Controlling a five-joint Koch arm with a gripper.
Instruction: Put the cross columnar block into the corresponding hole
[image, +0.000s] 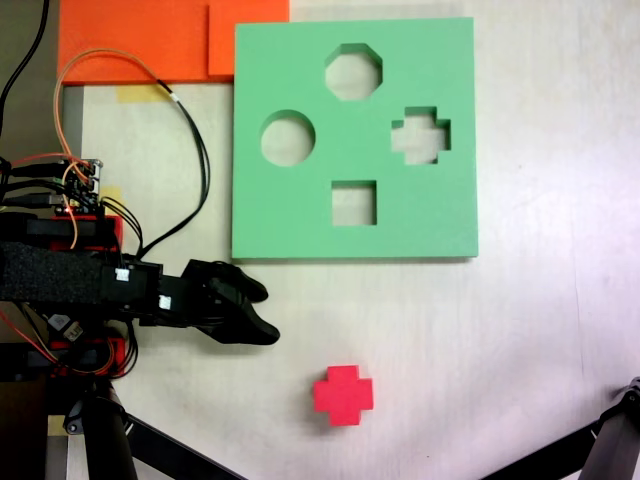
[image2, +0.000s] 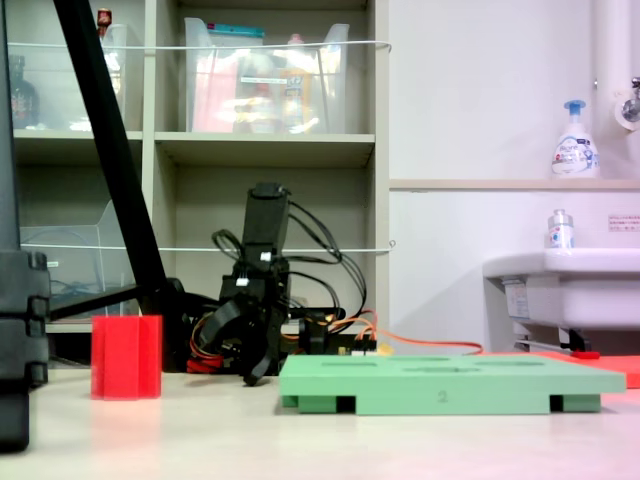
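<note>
Pincer (image: 262, 312) spread, empty, low over counter (image: 540, 330), just off green board's (image: 300, 215) near corner. Red cross block (image: 343, 395) upright on counter, apart from pincer, well clear of board. Cross hole (image: 421, 135) vacant, on board's far side from pincer.

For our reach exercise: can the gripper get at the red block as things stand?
Probably yes. In the first exterior view bare table lies between the gripper and the red block, which stands apart from the green board, and nothing covers it.
</note>
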